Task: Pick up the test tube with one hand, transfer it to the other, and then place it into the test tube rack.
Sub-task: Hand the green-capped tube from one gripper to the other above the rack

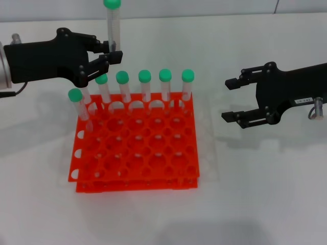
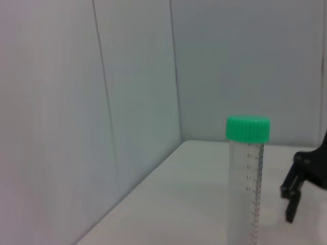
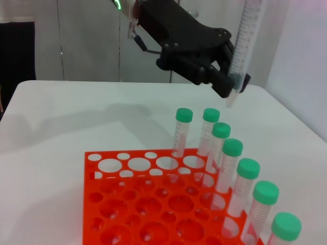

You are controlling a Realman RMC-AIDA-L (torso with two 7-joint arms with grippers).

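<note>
My left gripper is shut on the test tube. It holds the tube upright, green cap on top, above the back left of the orange-red test tube rack. The tube's round bottom hangs clear of the rack. The left wrist view shows the tube close up. The right wrist view shows the left gripper clamping the tube near its lower end, over the rack. My right gripper is open and empty, to the right of the rack at about the height of the rack's tube caps.
Several identical green-capped tubes stand in the rack's back row, one more at the left edge; they also show in the right wrist view. The rack's other holes are empty. The white table surrounds it.
</note>
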